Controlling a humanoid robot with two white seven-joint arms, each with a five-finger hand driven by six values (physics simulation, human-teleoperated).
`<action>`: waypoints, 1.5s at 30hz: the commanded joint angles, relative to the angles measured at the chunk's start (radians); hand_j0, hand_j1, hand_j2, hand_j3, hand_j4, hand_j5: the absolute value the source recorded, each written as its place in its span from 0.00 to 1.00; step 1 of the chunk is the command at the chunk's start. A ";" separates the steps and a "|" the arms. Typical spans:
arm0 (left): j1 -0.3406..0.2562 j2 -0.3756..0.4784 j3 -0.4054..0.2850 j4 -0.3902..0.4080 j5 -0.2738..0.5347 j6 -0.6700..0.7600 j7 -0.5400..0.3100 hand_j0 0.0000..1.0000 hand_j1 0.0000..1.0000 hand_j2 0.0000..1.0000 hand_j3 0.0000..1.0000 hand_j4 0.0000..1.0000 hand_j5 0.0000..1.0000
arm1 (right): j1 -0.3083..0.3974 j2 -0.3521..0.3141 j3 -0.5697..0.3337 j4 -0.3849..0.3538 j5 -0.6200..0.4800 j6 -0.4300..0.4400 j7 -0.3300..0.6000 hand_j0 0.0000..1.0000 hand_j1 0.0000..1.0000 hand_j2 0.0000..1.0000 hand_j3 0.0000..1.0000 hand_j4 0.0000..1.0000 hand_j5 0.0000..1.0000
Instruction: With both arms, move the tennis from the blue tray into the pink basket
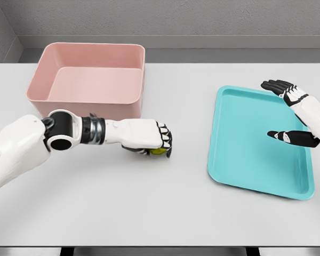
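Note:
A yellow-green tennis ball (158, 151) peeks out under my left hand (156, 143), whose fingers are curled around it just above the white table, in front of the pink basket. The pink basket (45, 96) stands at the back left, and I see nothing inside it. To the right lies the blue tray (240, 160), with nothing lying in it. My right hand (288, 114) hovers over the tray's far right side, fingers spread and holding nothing.
The white table (149, 208) stretches wide in front of both arms. A grey wall runs behind the basket. The table's front edge lies near the bottom of the head view.

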 commanded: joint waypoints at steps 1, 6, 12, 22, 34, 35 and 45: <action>0.000 0.005 0.000 -0.002 0.010 0.002 0.001 0.59 0.59 0.59 0.59 0.59 0.59 | 0.000 -0.002 0.000 0.000 -0.008 0.002 -0.001 1.00 1.00 1.00 1.00 1.00 1.00; -0.028 0.019 0.000 -0.003 0.018 0.002 -0.001 0.59 0.59 0.59 0.59 0.59 0.59 | 0.000 0.000 0.000 -0.002 -0.008 0.002 -0.001 1.00 1.00 1.00 1.00 1.00 1.00; -0.048 0.022 -0.002 -0.008 0.019 0.002 -0.001 0.59 0.59 0.59 0.59 0.59 0.59 | 0.000 0.000 0.000 -0.002 -0.008 0.002 -0.001 1.00 1.00 1.00 1.00 1.00 1.00; -0.098 0.023 -0.002 -0.008 0.019 0.002 -0.002 0.59 0.59 0.59 0.59 0.59 0.59 | 0.000 0.000 0.000 -0.002 -0.008 0.002 -0.001 1.00 1.00 1.00 1.00 1.00 1.00; -0.182 0.057 -0.009 -0.003 0.028 0.002 -0.002 0.59 0.59 0.59 0.59 0.59 0.59 | 0.000 0.000 0.000 0.000 -0.008 0.002 -0.001 1.00 1.00 1.00 1.00 1.00 1.00; -0.213 0.074 -0.008 -0.002 0.031 0.002 -0.004 0.59 0.59 0.59 0.59 0.59 0.59 | 0.000 0.000 0.000 0.000 -0.008 0.002 -0.001 1.00 1.00 1.00 1.00 1.00 1.00; -0.273 0.255 0.060 0.167 0.111 0.002 -0.007 1.00 1.00 1.00 1.00 1.00 1.00 | 0.000 -0.002 0.000 0.000 -0.008 0.002 -0.001 1.00 1.00 1.00 1.00 1.00 1.00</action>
